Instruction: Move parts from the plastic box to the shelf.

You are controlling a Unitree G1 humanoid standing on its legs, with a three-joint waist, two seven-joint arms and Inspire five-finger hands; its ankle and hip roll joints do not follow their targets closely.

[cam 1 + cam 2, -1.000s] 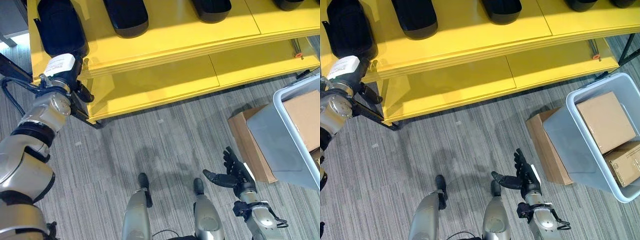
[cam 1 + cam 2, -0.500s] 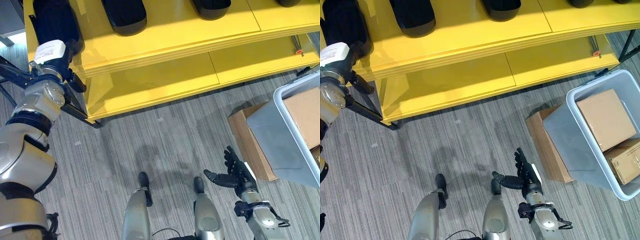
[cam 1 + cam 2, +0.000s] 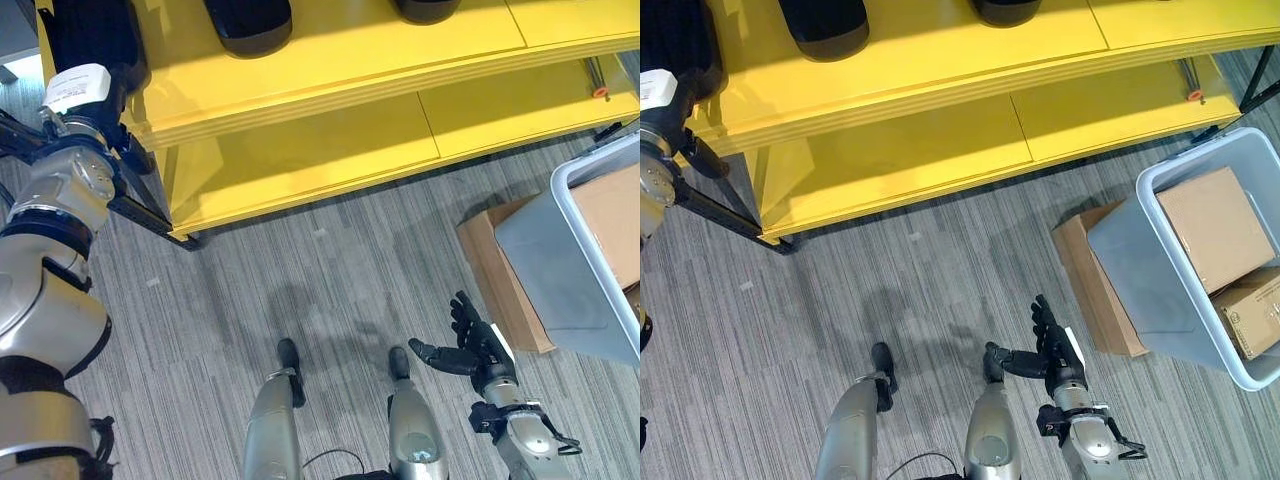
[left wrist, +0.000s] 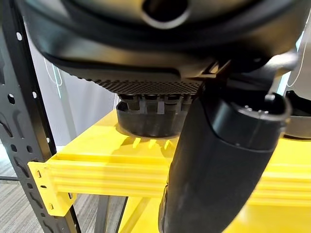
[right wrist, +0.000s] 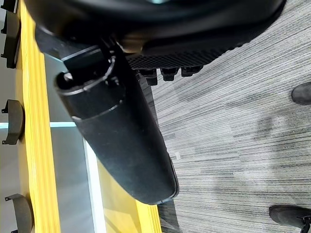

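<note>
Cardboard boxes (image 3: pixel 1213 225) inside plastic box (image 3: pixel 1140 270) (right eye view), right hand (image 3: pixel 1052 350) open-fingered.

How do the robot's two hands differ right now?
The left hand is up at the yellow shelf's corner, fingers against a black part; the right hand hangs low over the carpet, touching nothing. The right hand is open; the left is open too. Both are dark.

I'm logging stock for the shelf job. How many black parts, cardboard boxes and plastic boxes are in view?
Black parts on the shelf: at least 4
Cardboard boxes: 3 (two in the plastic box, one on the floor beside it)
Plastic box: 1
Total: at least 8
</note>
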